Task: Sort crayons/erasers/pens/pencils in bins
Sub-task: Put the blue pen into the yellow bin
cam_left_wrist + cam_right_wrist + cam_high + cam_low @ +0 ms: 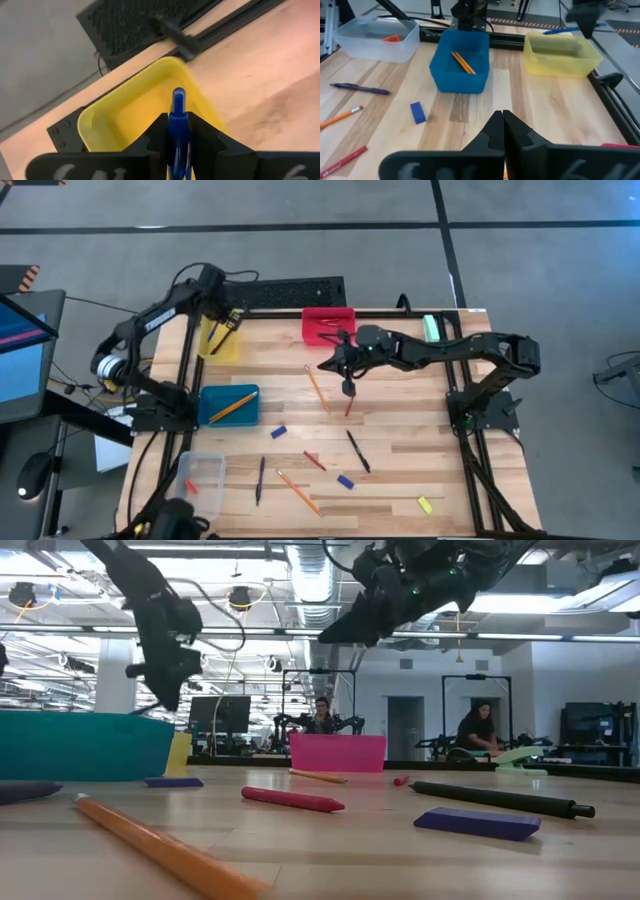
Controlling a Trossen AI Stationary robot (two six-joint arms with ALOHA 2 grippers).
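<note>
Gripping a blue pen (pixel 178 131) between its fingers (pixel 155 134), the left end effector (pixel 232 322) hangs over the yellow bin (pixel 220 340) near the table's (pixel 420 430) far left corner; in the left wrist view the pen's tip stands above the bin's inside. The right end effector (pixel 348 387) sits over the middle of the table, closer to the far edge, with its fingers (pixel 495 131) pressed together. Whether they pinch anything cannot be told; a red crayon (pixel 348 407) lies just below them in the high view.

Behind the right end effector, the red bin (pixel 328 324) stands at the far edge. A pencil (pixel 317 388) lies just left of that end effector. On the left side, the blue bin (pixel 228 405) holds pencils (pixel 463 62), and the clear bin (pixel 200 474) at the near left corner holds an orange-red eraser (pixel 392 38).

Scattered across the near half of the table are:
- a blue eraser (pixel 279 432) beside the blue bin
- a dark pen (pixel 358 451) near the middle
- another red crayon (pixel 314 461)
- a purple pen (pixel 260 480)
- a second pencil (pixel 298 491)
- another blue eraser (pixel 345 481)
- a yellow eraser (pixel 425 504) toward the near right

Beyond the table, the low view shows two seated people (pixel 322 716) in the room.
</note>
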